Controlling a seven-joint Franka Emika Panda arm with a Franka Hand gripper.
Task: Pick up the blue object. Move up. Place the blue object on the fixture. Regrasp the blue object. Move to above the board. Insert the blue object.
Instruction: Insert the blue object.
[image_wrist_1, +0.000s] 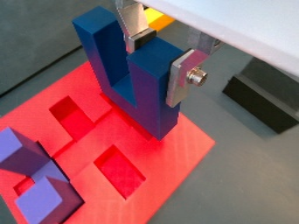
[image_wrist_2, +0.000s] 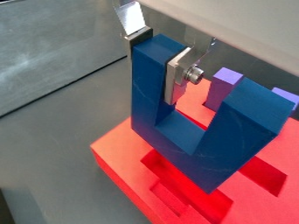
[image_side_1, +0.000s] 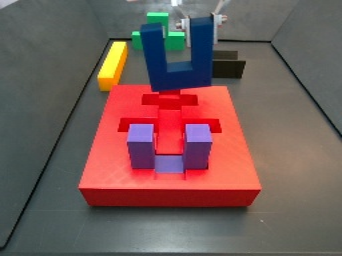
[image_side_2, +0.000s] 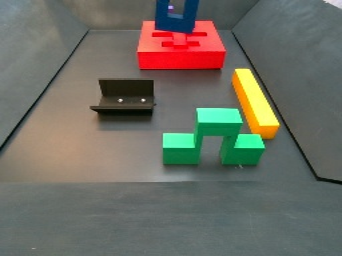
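Dark floor, end effector clamping blue object over board

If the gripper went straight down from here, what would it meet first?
The gripper, jaws shut on one prong of the blue object, hangs above the board. Going down, the block's bridge would probably meet the board's empty recess first; exact alignment is hard to judge.

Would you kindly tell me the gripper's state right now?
Gripper: closed on one prong of the blue object, holding it over the board.
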